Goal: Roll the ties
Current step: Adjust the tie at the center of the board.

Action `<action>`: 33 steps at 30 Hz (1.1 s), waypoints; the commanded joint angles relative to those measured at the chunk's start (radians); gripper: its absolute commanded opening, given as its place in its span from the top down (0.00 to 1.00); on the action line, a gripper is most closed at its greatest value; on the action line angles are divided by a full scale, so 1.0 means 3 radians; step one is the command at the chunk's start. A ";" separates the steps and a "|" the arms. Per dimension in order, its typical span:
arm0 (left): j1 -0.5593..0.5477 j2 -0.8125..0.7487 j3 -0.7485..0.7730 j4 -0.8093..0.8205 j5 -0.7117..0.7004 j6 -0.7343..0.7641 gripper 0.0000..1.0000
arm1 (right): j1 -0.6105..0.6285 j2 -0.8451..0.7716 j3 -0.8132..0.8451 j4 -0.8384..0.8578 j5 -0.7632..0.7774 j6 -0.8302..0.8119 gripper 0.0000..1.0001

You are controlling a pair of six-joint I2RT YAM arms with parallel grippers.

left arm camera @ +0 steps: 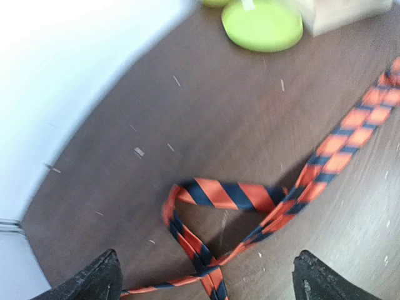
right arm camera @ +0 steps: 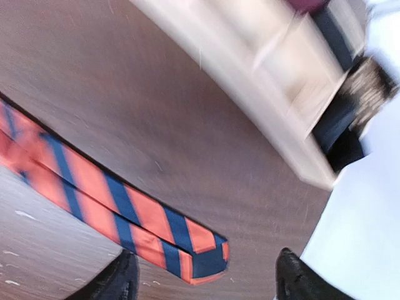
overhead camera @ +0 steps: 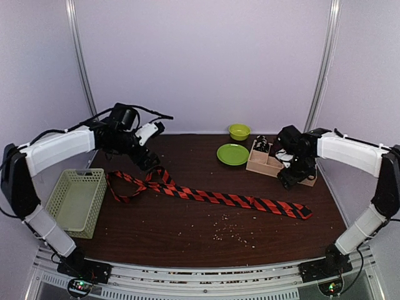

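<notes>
Dark wooden table (overhead camera: 187,250). One striped tie (overhead camera: 212,198), orange-red and black, lies flat across it, from a loose crossed loop at 9 o'clock of table centre out to its end at 4 o'clock. Pale green mesh basket (overhead camera: 78,201) at 8 o'clock, apart from the tie. Wooden box (overhead camera: 265,164) at 2 o'clock, green plate (overhead camera: 232,154) at 1 o'clock, small green bowl (overhead camera: 239,131) behind the plate. Left gripper (left arm camera: 206,275) hangs over the loop, jaws spread wide, nothing held. Right gripper (right arm camera: 206,275) hangs just above the tie's end near the box, jaws less wide and empty. Pale specks (overhead camera: 231,232) scattered at 6 o'clock. Handling judgement: fabric is light, limp and probably slick, so it will fold and slide rather than push. Best hold is a pinch across the width at the free end by the right gripper. The loop needs straightening before a roll will track evenly.
</notes>
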State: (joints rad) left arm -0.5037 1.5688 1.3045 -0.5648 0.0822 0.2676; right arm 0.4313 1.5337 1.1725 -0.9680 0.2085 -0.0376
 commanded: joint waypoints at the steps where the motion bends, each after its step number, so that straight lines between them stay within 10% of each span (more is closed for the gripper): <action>1: -0.0015 -0.0556 -0.0557 0.1068 -0.0243 -0.0763 0.02 | 0.0080 -0.0644 0.0119 0.0406 -0.0547 0.0113 0.17; 5: 0.0010 -0.0887 -0.0998 0.1599 -0.0049 -0.1259 0.02 | 0.0096 -0.1190 -0.0134 0.1206 -0.0813 0.0274 0.00; 13: 0.0078 -0.0820 -0.0646 0.0253 0.0005 -0.0348 0.02 | 0.0076 -0.1802 -0.0864 0.2575 -0.0840 0.0767 0.01; 19: 0.0078 -0.0075 -0.0331 -0.0808 -0.0252 0.0070 0.14 | 0.0076 -0.1532 -0.0707 0.2369 -0.1355 0.0878 0.00; 33: 0.0075 0.1089 0.0002 -0.1052 -0.0656 0.0279 0.25 | 0.0102 -0.1326 -0.1071 0.2993 -0.2588 0.1348 0.01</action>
State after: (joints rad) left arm -0.4850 1.8221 1.2747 -0.8352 -0.0509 0.3138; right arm 0.4541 1.1431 0.8597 -0.1268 -0.4942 0.3290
